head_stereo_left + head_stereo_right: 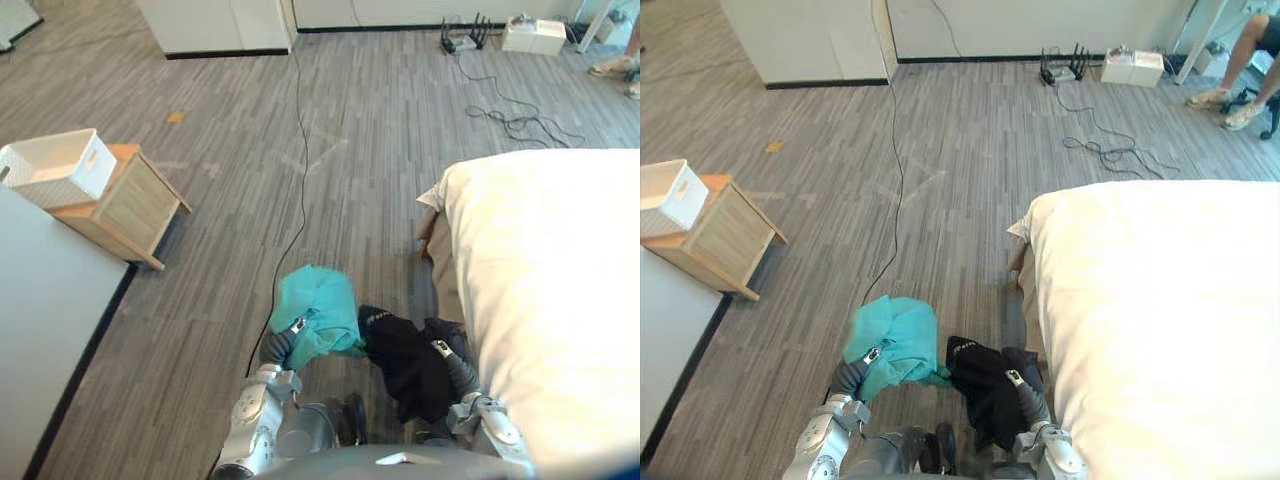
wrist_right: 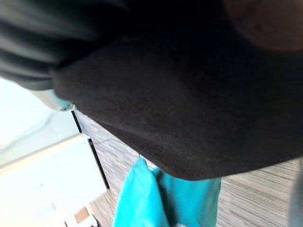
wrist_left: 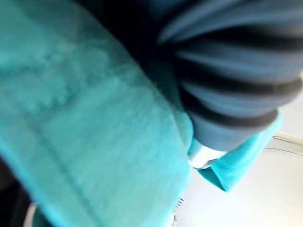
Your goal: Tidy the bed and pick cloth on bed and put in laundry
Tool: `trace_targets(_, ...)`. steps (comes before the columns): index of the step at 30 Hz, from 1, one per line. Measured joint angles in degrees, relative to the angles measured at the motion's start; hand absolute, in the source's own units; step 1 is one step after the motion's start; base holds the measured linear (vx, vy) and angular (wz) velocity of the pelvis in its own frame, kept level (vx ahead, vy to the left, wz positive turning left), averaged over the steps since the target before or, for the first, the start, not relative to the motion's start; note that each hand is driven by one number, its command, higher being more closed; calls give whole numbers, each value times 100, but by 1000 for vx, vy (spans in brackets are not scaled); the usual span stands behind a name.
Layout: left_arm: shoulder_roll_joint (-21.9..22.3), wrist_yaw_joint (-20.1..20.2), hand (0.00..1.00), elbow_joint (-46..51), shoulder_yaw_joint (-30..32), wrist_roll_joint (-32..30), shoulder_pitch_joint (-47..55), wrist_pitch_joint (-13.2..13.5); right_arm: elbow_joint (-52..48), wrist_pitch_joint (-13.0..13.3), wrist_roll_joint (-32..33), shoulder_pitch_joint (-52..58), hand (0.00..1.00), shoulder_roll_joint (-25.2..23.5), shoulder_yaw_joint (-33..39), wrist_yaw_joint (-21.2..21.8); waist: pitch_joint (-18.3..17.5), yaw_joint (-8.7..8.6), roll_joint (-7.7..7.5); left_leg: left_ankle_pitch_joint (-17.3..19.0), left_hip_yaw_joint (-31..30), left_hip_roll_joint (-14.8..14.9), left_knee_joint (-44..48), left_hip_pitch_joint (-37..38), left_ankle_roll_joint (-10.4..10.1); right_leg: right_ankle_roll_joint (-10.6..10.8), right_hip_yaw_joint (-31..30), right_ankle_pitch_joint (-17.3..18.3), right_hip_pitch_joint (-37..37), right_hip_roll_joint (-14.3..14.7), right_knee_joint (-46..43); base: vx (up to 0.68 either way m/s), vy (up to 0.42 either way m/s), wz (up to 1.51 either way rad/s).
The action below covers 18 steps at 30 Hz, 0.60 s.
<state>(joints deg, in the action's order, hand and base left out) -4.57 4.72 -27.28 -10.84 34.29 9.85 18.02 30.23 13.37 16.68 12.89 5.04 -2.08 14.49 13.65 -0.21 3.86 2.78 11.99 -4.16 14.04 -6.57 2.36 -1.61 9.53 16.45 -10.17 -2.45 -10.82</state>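
Items, from our left to our right:

1. White surface (image 1: 40, 300): flat and pale, well out to the left of the left hand.
2. White basket (image 1: 55, 165): upright on item 3, well apart from both hands, ahead and to the left of them.
3. Wooden nightstand (image 1: 125, 210): on the grey plank floor (image 1: 330, 180), touching the edge of the white surface.
4. White cabinet (image 1: 805, 40): far ahead, against the wall.
5. Left hand (image 1: 283, 343): raised over the floor with its dark ribbed cover showing. The rest is buried in cloth, and the hand is closed on it.
6. Teal cloth (image 1: 320, 305): bunched over and around the left hand, off the bed and above the floor.
7. Black cloth (image 1: 405, 365): draped over the right hand, just beside the teal cloth, their edges meeting.
8. Right hand (image 1: 455, 365): near the bed's side, wrapped in the black cloth. It is closed too.
9. Router (image 1: 1062, 68) and white box (image 1: 1130, 68): on the floor by the far wall.
10. Bed (image 1: 550, 300): cream cover, just right of the right hand.
11. Person's legs (image 1: 1240, 60): far right corner.
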Motion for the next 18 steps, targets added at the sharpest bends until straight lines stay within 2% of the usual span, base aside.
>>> trace_targets(1, 0, -18, 100, -7, 0, 47, 12, -38, -16, 0, -3, 24, 100, -12, -9, -15, 13, 2, -20, -25, 7, -13, -128, 58, -2, -13, -58, -4, 9, -6, -7, -95, -16, -23)
trace_targets(3, -4, -32, 100, -69, -6, 78, 8, -143, -15, 0, -5, 50, 100, -38, -14, -140, 25, 64, -39, 143, 87, 39, -41, 9, -4, -58, -79, -31, 35, -104, -70, -54, -20, -24)
trace_targets(5, -1, -54, 100, -187, -49, 80, 59, -176, -10, 6, -4, 69, 100, -38, -36, -196, 22, 57, -44, 159, 262, 345, 193, -165, -55, -33, -91, 160, 78, -168, -173, -19, -19, -8)
trace_targets(6, 7, -63, 100, -260, -94, 73, 75, -182, 8, 6, -3, 88, 100, -32, -33, -222, 13, 52, -50, 239, 391, 436, 307, -220, -19, 20, -109, 294, 71, -208, -246, 102, 109, -4)
trace_targets(7, 13, -89, 100, -367, -139, 73, 116, -214, 32, 6, -3, 113, 100, -33, -39, -231, -56, 86, -113, 412, 525, 366, 356, -249, 146, 133, -168, 429, 140, -325, -364, 208, 173, -18)
trace_targets(8, 8, -96, 100, -449, -135, 73, 201, -238, 53, 6, -1, 109, 100, -36, -38, -232, -155, 139, -168, 602, 633, 299, 444, -272, 217, 234, -247, 529, 169, -446, -468, 204, 156, -24)
trace_targets(9, 4, -97, 100, -501, -132, 70, 277, -239, 67, 6, 1, 122, 100, -38, -33, -232, -185, 143, -224, 721, 653, 254, 505, -278, 249, 291, -249, 530, 167, -507, -524, 294, 156, -19)
trace_targets(10, -4, -119, 100, -578, -136, 51, 364, -275, 88, 5, 5, 240, 100, -67, -18, -237, -239, 142, -361, 935, 649, 141, 579, -227, 313, 449, -251, 509, 193, -616, -802, 247, 121, 1)
trace_targets(11, -11, -138, 100, -561, -139, 31, 432, -287, 84, 7, 8, 301, 100, -95, -15, -237, -295, 141, -440, 1015, 631, 79, 596, -191, 333, 501, -239, 538, 240, -683, -1011, 396, 190, 14)
trace_targets(12, -71, -140, 100, -579, -144, -17, 493, -322, 83, 10, 79, 419, 100, -188, 18, -246, -439, 200, -586, 1185, 593, -36, 597, -49, 388, 588, -247, 501, 583, -838, -1950, 296, 129, 18)
trace_targets(13, -90, -141, 100, -582, -142, -21, 496, -331, 82, 11, 101, 507, 100, -216, 28, -245, -465, 224, -632, 1220, 551, -85, 592, 46, 426, 705, -247, 397, 760, -918, -2457, 404, 157, 23)
trace_targets(15, -129, -141, 100, -679, -185, -233, 504, -325, 80, 33, 127, 569, 100, -250, 5, -251, -498, 165, -713, 1297, 357, -231, 378, 511, 555, 732, -226, -203, 1466, -1189, -4300, 468, 144, 42)
trace_targets(16, -165, -145, 100, -756, -251, -306, 515, -308, 74, 44, 128, 587, 100, -232, -10, -265, -497, 83, -690, 1307, 172, -246, 165, 851, 562, 669, -112, -161, 1737, -1226, -4954, 421, 112, 54)
trace_targets(18, -185, -151, 100, -764, -264, -414, 560, -234, -11, 81, 177, 601, 100, -224, -30, -276, -509, 33, -627, 1296, -28, -210, -198, 1301, 544, 559, 113, -9, 2162, -1188, -5215, 423, 85, 46)
